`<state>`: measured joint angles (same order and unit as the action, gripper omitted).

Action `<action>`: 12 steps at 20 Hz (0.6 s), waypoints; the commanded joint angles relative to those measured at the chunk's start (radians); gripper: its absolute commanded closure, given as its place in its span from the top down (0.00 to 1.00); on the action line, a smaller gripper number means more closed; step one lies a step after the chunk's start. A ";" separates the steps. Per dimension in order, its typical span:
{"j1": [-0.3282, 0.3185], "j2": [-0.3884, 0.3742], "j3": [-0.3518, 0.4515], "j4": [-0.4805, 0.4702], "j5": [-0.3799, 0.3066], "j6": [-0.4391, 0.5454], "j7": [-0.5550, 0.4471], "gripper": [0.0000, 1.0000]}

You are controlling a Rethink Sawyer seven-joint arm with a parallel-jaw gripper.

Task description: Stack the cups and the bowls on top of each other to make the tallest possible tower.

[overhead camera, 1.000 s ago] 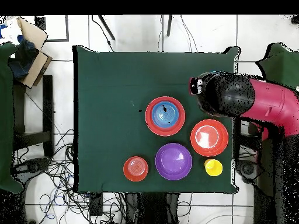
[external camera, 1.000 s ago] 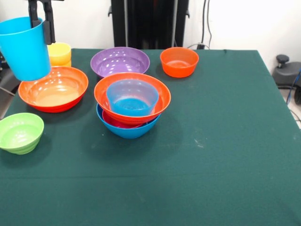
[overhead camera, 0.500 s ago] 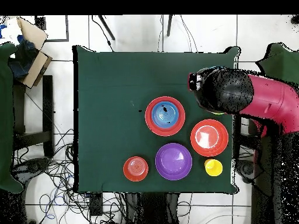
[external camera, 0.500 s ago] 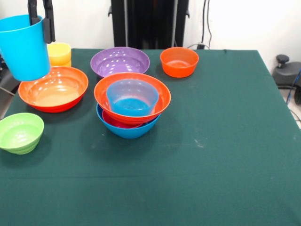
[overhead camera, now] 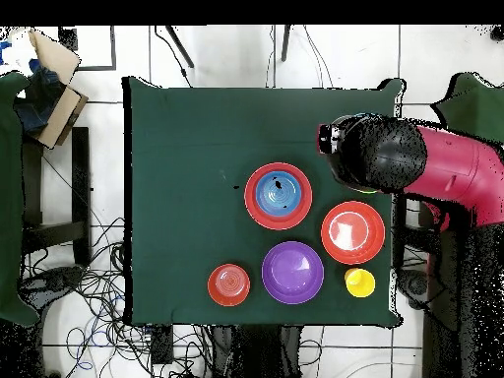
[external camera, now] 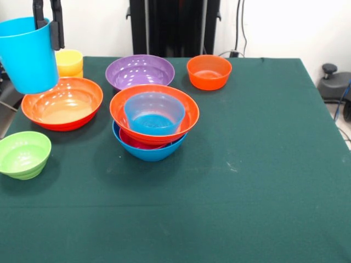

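The pincer (external camera: 46, 22) came down at the upper left of the front view, its two black fingers pinching the rim of the sky-blue cup (external camera: 27, 55), one inside the wall and one outside; the cup hung clear of the desk (external camera: 263, 181), slightly tilted, above the left edge of the green cloth; in the overhead view the red and black arm (overhead camera: 413, 167) covered cup and pincer alike. The tower (external camera: 154, 123) stood near the middle of the desk; a large blue bowl (external camera: 148, 152) lay at the bottom, a magenta bowl (external camera: 134, 143) showed only as a rim inside it, a large orange bowl (external camera: 123, 109) sat above, and a medium blue bowl (external camera: 154, 112) nested on top. To its left rested a second large orange bowl (external camera: 62, 103); the yellow cup (external camera: 69, 62) stood just behind that bowl; the lime green bowl (external camera: 23, 154) sat nearer, at the left edge. The purple bowl (external camera: 140, 71) and the small orange bowl (external camera: 209, 72) stood side by side at the far side, apart from each other.
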<state>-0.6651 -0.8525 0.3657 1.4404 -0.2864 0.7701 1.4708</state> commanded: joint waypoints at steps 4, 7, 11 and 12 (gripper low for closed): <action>0.031 0.039 -0.017 0.009 -0.006 0.088 0.055 0.00; 0.033 0.043 -0.021 0.044 -0.014 0.034 0.070 0.00; 0.042 0.035 -0.034 0.107 -0.030 -0.047 0.101 0.00; 0.044 0.028 -0.038 0.130 -0.032 -0.071 0.110 0.00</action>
<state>-0.6620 -0.8528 0.3527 1.4475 -0.2861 0.7651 1.4708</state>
